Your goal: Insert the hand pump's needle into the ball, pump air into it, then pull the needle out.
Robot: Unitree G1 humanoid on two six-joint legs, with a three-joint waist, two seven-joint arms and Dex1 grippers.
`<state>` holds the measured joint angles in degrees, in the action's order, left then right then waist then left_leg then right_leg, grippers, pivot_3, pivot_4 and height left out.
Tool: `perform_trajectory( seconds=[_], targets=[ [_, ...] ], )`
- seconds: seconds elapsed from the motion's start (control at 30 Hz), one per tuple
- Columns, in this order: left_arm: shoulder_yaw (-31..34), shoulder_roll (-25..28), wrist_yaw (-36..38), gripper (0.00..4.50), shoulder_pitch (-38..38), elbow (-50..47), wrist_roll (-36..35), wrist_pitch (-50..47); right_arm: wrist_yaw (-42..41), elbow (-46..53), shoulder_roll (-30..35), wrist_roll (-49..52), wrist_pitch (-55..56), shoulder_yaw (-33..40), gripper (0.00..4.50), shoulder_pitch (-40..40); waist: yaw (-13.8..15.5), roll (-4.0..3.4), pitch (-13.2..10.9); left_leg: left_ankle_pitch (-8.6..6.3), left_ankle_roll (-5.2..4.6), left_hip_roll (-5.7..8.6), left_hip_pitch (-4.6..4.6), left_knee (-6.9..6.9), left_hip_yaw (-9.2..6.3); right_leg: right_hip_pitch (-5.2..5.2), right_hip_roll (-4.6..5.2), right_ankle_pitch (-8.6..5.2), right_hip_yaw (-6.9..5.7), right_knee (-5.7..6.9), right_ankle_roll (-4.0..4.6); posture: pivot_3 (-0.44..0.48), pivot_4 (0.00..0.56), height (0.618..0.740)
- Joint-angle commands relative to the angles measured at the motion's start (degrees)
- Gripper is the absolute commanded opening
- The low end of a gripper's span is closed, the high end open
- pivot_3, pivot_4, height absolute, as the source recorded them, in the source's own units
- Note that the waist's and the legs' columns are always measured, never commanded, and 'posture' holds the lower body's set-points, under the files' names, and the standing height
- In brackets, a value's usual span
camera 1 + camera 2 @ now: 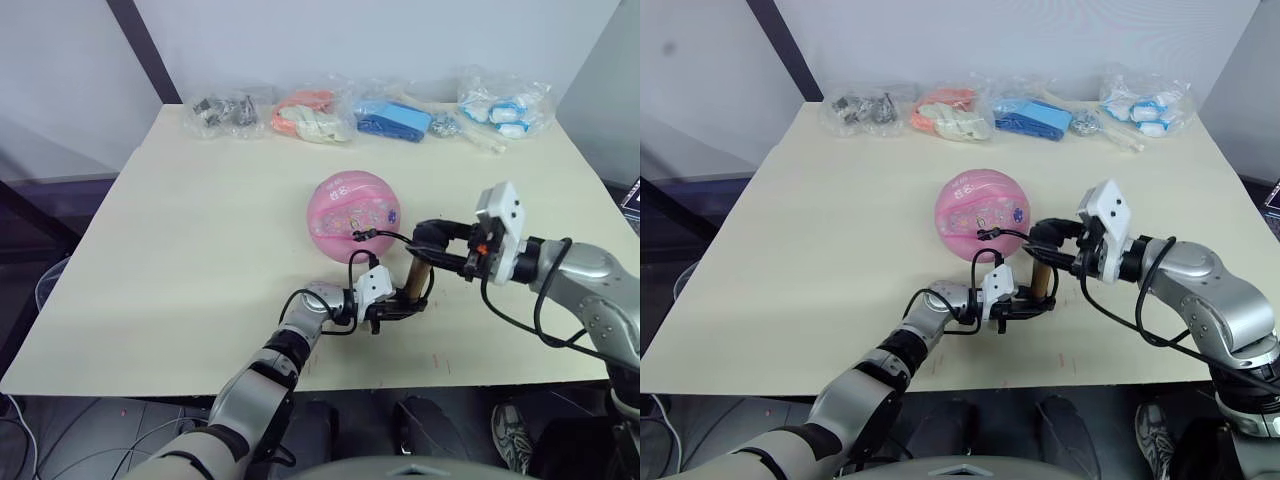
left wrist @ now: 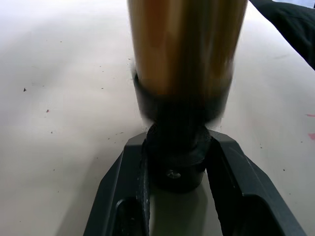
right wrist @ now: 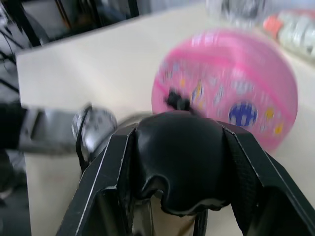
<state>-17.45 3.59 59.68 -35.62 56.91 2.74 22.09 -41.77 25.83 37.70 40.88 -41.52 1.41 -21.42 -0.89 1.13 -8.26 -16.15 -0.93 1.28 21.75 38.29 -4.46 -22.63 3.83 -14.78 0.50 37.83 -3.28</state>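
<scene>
The pink ball (image 1: 352,215) rests mid-table. Just in front of it to the right, the gold hand pump (image 1: 415,275) stands nearly upright. My left gripper (image 1: 398,306) is shut on its black bottom cap (image 2: 177,164), low at the table. My right gripper (image 1: 432,238) is shut on the black handle (image 3: 179,162) on top. The thin black hose (image 1: 385,238) curves from the pump to a small black fitting (image 3: 177,101) pressed against the ball's near side. The needle's pin itself is hidden there.
Several clear bags line the table's far edge: dark parts (image 1: 225,112), orange-white items (image 1: 310,115), blue items (image 1: 395,120) and blue-white items (image 1: 505,105). The cream table's near edge runs beneath my left forearm.
</scene>
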Motion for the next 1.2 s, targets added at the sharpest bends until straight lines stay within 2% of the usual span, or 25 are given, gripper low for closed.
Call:
perform_trajectory(
  seconds=[0.03,0.3,0.9,1.03,1.2],
  targets=[
    [-1.37,1.17,0.9,1.13,2.47,3.58,2.44,-1.78,0.65,1.95,-0.41,4.61,0.86,6.66,1.96,-3.61,0.04,0.01,0.0,0.0,0.0,0.0,0.01,0.0,-0.01,0.0,0.0,0.0,-0.01,0.0,0.0,0.0,0.15,0.74],
    [-1.67,0.96,1.04,1.13,2.66,3.65,2.63,-1.72,1.7,1.82,-1.81,9.41,1.8,11.34,1.96,-5.65,0.01,0.0,-0.01,0.0,0.0,0.0,0.01,0.0,0.0,-0.01,0.0,0.0,0.0,0.0,0.0,0.0,0.15,0.74],
    [-1.96,1.32,1.27,1.13,3.07,3.88,2.98,-1.48,4.98,-0.86,-1.04,13.78,0.94,14.62,1.96,-13.78,0.05,-0.11,-0.11,0.0,0.0,0.01,0.05,0.0,0.01,-0.06,0.03,0.0,0.01,0.02,0.0,0.0,0.15,0.74],
    [-2.01,1.25,1.28,1.13,3.08,3.95,3.04,-1.36,3.95,-0.21,0.22,13.32,-0.21,13.56,1.96,-12.0,0.05,-0.17,-0.15,0.0,0.0,0.02,0.07,0.0,0.01,-0.07,0.04,0.0,0.01,0.02,0.0,0.0,0.15,0.74],
    [-1.99,1.23,1.24,1.13,3.07,3.98,3.0,-1.34,2.22,1.82,1.9,8.25,0.18,8.63,1.96,-4.93,0.08,-0.14,-0.12,0.0,0.0,0.02,0.04,0.0,0.0,-0.04,0.04,0.0,-0.01,0.0,0.0,0.0,0.15,0.74]
  ],
)
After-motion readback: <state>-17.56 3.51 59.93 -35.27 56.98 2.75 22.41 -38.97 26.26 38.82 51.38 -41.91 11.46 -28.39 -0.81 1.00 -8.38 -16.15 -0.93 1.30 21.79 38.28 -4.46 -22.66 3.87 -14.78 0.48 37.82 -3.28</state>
